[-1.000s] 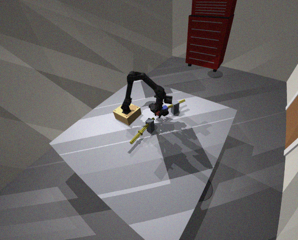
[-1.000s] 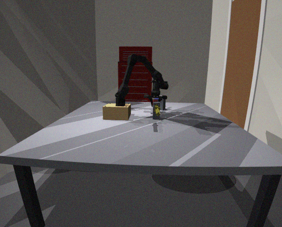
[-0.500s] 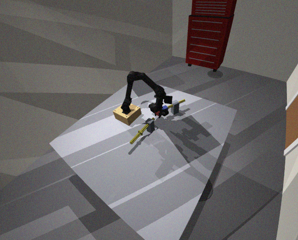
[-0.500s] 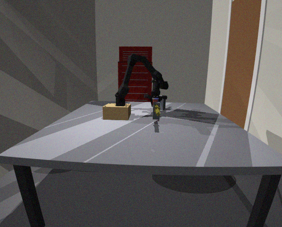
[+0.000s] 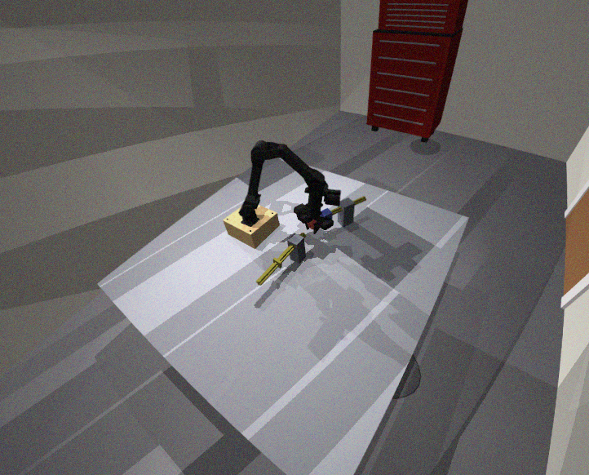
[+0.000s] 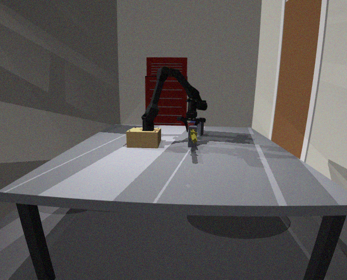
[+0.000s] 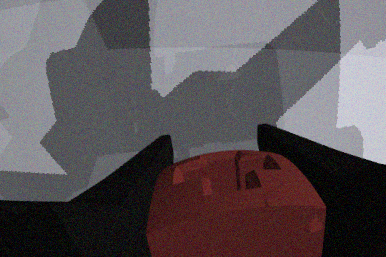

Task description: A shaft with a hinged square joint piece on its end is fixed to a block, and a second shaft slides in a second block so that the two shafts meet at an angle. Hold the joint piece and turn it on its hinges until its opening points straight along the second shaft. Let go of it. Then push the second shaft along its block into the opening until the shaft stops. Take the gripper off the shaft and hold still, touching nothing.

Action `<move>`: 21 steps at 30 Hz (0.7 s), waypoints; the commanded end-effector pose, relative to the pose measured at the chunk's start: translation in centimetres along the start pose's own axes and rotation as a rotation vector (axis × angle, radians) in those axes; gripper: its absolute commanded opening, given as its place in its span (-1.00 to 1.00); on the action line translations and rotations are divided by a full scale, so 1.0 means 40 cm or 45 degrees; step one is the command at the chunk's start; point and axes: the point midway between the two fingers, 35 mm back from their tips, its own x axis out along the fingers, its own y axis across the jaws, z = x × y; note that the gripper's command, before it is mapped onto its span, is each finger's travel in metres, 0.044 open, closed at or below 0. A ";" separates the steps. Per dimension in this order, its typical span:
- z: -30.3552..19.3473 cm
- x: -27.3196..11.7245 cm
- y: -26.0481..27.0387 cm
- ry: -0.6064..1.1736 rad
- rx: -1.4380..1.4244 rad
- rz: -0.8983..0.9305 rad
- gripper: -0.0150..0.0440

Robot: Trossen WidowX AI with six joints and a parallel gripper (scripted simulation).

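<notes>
The red joint piece (image 5: 311, 224) (image 6: 191, 123) (image 7: 235, 212) sits beside a blue hinge part (image 5: 325, 212) on the end of the far yellow shaft (image 5: 363, 199), which passes through the far grey block (image 5: 346, 213). My gripper (image 5: 313, 227) (image 7: 214, 139) is shut on the red joint piece, one finger on each side. The second yellow shaft (image 5: 267, 273) (image 6: 193, 137), with a raised collar, runs through the near grey block (image 5: 297, 250) (image 6: 190, 143). Its inner end shows just past the block, a little short of the red piece. The direction of the opening is hidden.
The arm's base stands on a wooden box (image 5: 254, 237) (image 6: 143, 138) left of the blocks. All stand on a grey table (image 5: 202, 378) (image 6: 101, 177). A red tool cabinet (image 5: 405, 76) (image 6: 167, 99) stands on the floor behind. Patchy shadows cross the table.
</notes>
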 end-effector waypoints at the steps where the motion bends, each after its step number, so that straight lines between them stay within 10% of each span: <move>1: 0.000 0.000 0.001 -0.002 -0.007 0.001 -0.49; 21: 0.000 0.000 0.000 0.000 0.000 0.000 -0.49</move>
